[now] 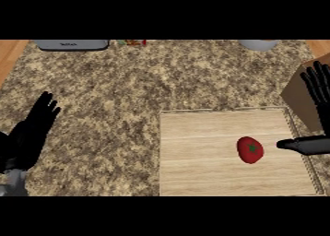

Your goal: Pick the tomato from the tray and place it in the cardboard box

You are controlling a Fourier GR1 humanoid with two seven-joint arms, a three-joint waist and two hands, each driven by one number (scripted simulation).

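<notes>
Clearly the tomato (250, 150) lies on the wooden tray (195, 138), right of the tray's middle, with bare board all around it. It looks light, smooth and roundish, slightly longer than wide, so it will probably roll if nudged. Its skin is likely slippery and the flesh soft enough to bruise. The safest hold seems to be across its narrower width, fingers on one flank and thumb on the other, closing only until it stops slipping.

The right robot hand (323, 97) is spread wide and holds nothing. Its fingers point straight up the view and its thumb juts left, ending just beside the tomato without touching it. The left robot hand (32, 133) rests open at the view's left edge, fingers up, over the speckled surface (113, 92).

Much of the cardboard box (295, 94) is hard to read. Only a brown corner shows at the right edge, partly behind the right hand's fingers, and its opening is out of view. The tray's near edge is cut off. Along the far side a grey appliance (71, 44) and a pale vessel (257, 44) are cropped, and what they are cannot be told.
</notes>
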